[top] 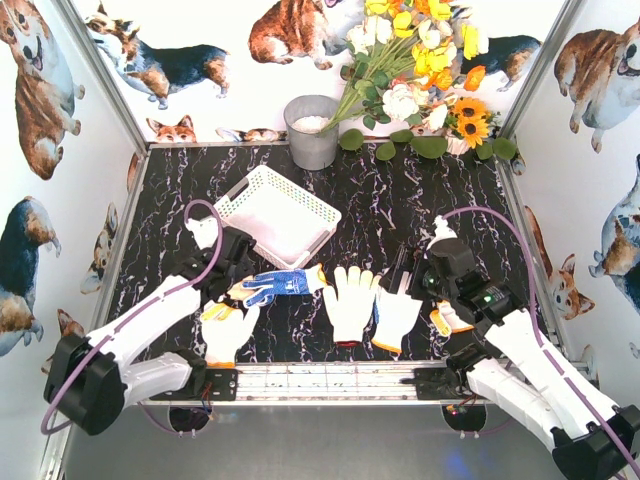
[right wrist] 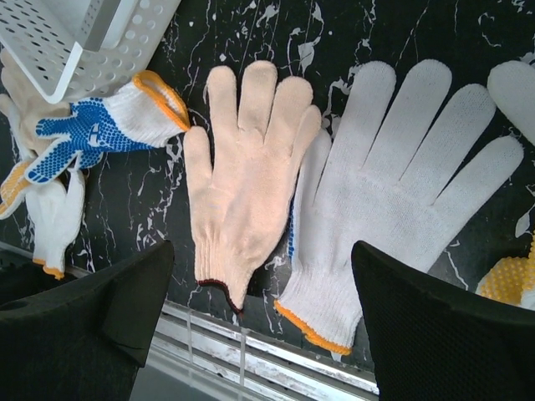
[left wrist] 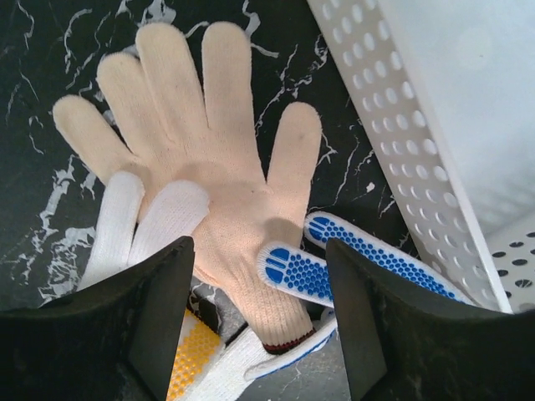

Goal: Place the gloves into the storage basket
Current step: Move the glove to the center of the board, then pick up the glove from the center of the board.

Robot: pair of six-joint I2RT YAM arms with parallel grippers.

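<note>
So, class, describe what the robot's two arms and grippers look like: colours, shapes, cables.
The left arm and right arm have white shells with black joints. A purple cable loops over each. The left gripper and right gripper have broad matt black fingers. A small green light shows on the right wrist.

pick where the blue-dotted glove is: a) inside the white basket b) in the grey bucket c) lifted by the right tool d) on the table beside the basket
d: the blue-dotted glove lies on the marble table just outside the near corner of the storage basket.
</note>
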